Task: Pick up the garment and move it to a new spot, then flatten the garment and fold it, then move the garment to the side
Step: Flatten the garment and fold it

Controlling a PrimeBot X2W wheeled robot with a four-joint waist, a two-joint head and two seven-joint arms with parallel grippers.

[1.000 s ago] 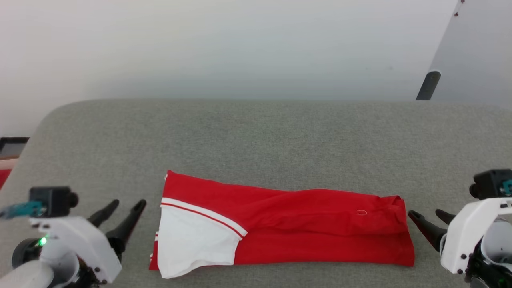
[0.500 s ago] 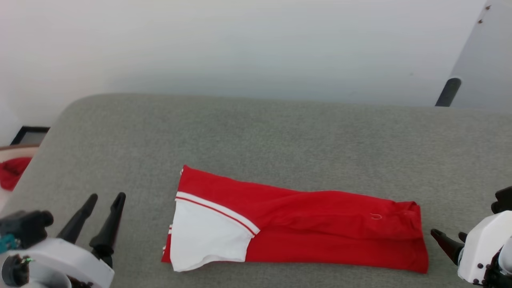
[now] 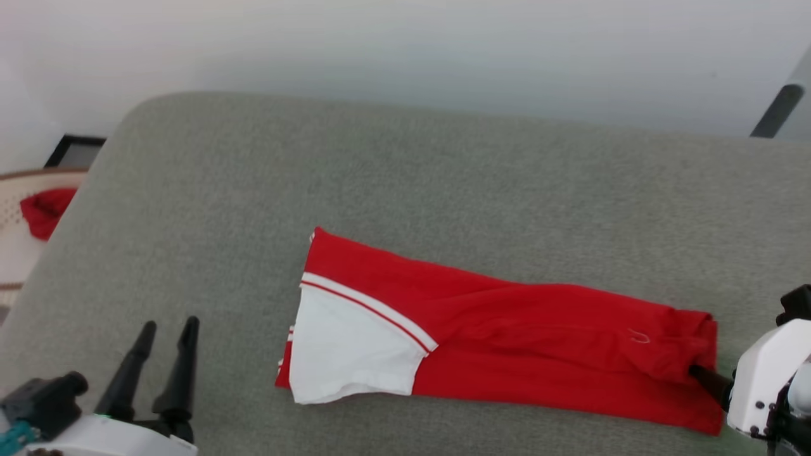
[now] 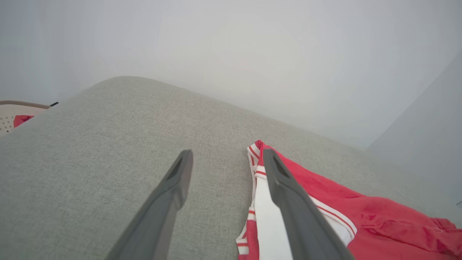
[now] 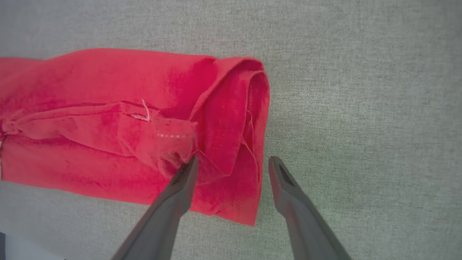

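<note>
The left gripper (image 3: 168,324) is raised above the near left of the grey fabric-covered worktop (image 3: 405,177), its two long dark fingers (image 3: 180,373) pointing away from the robot. They are spread wide with nothing between them, well clear of the cloth. The right gripper (image 5: 234,159) reaches in from the near right, also spread wide and gripping nothing. In the right wrist view one finger (image 5: 180,187) lies over the red fabric and the other (image 5: 288,195) over bare worktop, so the pair straddles the end of the garment (whether the tips touch the cloth I cannot tell). There is one garment (image 3: 507,335), a red jersey T-shirt folded into a long band. It lies across the near middle of the worktop, with one white sleeve at its left end and its right end bunched into soft folds. The head view takes in its whole length, plus a pale perforated basket (image 3: 14,250) off the worktop's left edge holding one scrap of red cloth (image 3: 43,212). The left wrist view picks out the red-and-white striped trim (image 4: 254,153) by the sleeve, just beside that arm's right-hand finger. The right wrist view reveals a loose white thread (image 5: 146,110) and a short row of stitches on the folded hem.
</note>
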